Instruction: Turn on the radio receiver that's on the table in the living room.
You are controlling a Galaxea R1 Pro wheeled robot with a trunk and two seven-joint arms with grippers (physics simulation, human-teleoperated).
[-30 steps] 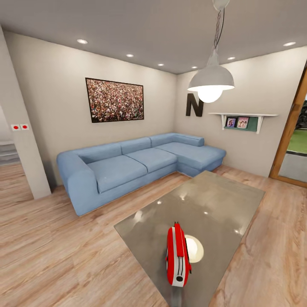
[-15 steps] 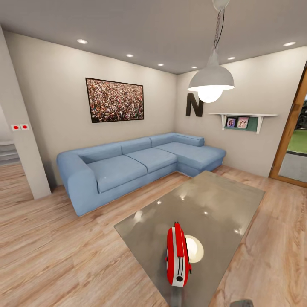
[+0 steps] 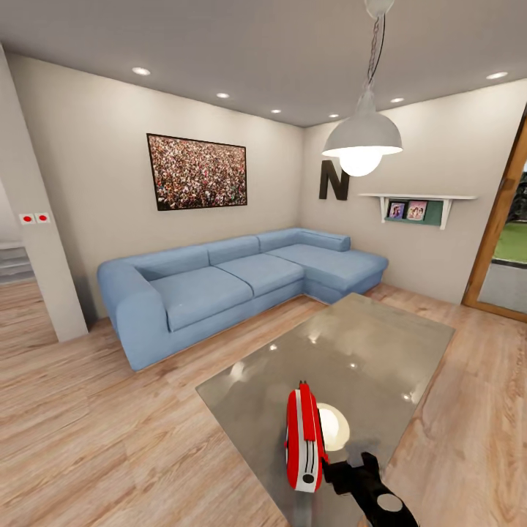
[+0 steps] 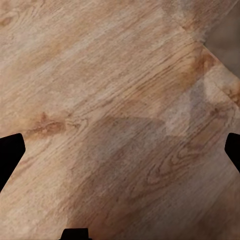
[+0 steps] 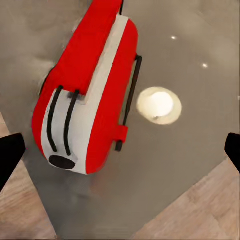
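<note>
Radio receiver (image 3: 304, 439): upright on edge at near end of the table (image 3: 380, 344), beside the pendant lamp's bright reflection (image 3: 333, 427); red body with white band.
Right gripper (image 3: 348, 470): just beside the radio, above the glass; fingers spread wide apart, holding nothing.
Left gripper (image 4: 120, 145): above wood floor (image 4: 100, 75); fingers spread, empty.
Room: blue sofa (image 3: 234, 285) beyond the table.

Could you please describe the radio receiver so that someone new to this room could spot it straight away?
In front of the blue corner sofa lies a low glass-topped table. At its near end stands the radio receiver, on its edge beside the bright reflection of the pendant lamp. It is the one red thing there, with a white edge band.
</note>
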